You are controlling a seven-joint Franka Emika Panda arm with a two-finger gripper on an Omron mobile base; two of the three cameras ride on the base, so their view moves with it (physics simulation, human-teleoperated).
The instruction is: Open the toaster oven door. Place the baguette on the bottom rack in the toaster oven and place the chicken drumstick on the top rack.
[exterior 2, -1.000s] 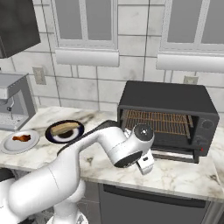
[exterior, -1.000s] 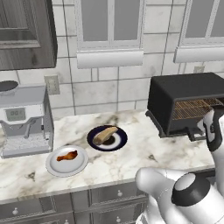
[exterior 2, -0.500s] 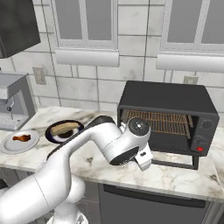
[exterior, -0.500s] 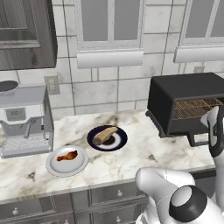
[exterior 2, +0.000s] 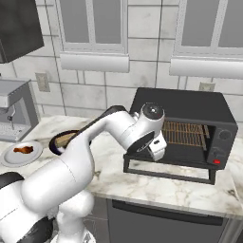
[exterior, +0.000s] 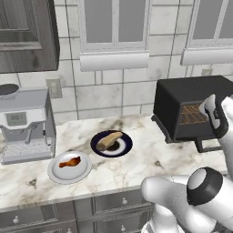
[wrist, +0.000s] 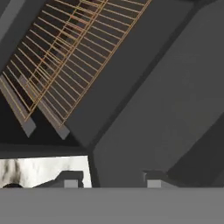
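So the bench [exterior: 136, 168] is a white marble top with grey veining, running along the tiled wall. From the left base view, going left to right: a silver-grey coffee machine [exterior: 25, 125] sits at the far left, a white plate [exterior: 69, 167] near the front edge just beside it, then a dark plate [exterior: 112, 144] a bit further back. The black toaster oven [exterior: 191, 109] sits at the right end, against the wall, well apart from the plates.
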